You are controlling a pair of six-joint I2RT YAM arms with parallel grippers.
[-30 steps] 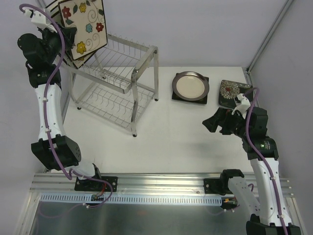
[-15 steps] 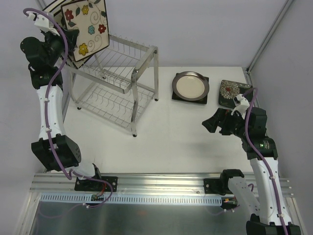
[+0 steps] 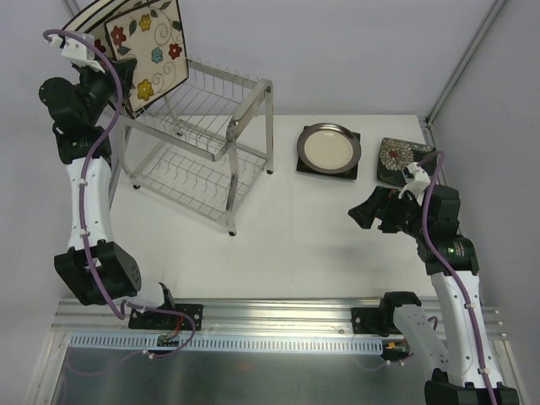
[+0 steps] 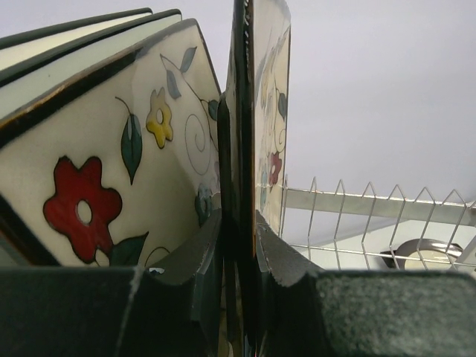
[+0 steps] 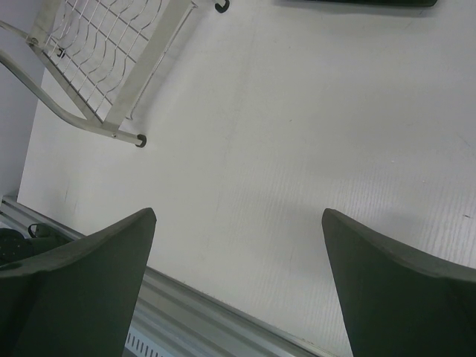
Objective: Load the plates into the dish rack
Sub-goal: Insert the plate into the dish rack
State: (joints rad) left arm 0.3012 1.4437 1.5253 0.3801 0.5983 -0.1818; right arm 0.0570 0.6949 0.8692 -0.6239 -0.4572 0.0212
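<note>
My left gripper [image 3: 116, 74] is shut on the edge of a cream square plate with coloured flowers [image 3: 152, 49] and holds it upright above the left end of the silver dish rack [image 3: 207, 126]. In the left wrist view the jaws [image 4: 239, 223] pinch this plate [image 4: 269, 89] edge-on. A second flowered plate [image 4: 111, 163] and white black-rimmed plates [image 4: 59, 44] stand just left of it. A round cream grey-rimmed plate [image 3: 331, 148] lies on a dark square plate [image 3: 355, 171]. A dark plate with white blooms [image 3: 396, 159] lies at the far right. My right gripper [image 3: 364, 213] is open and empty over the table.
The rack's wire shelf [image 4: 372, 208] shows right of the held plate, and its foot and lower shelf [image 5: 97, 59] show in the right wrist view. A metal rail [image 3: 278, 316] runs along the table's near edge. Walls close in at the left and right.
My left gripper has lowered the flowered plate slightly. The right arm has hardly moved.
</note>
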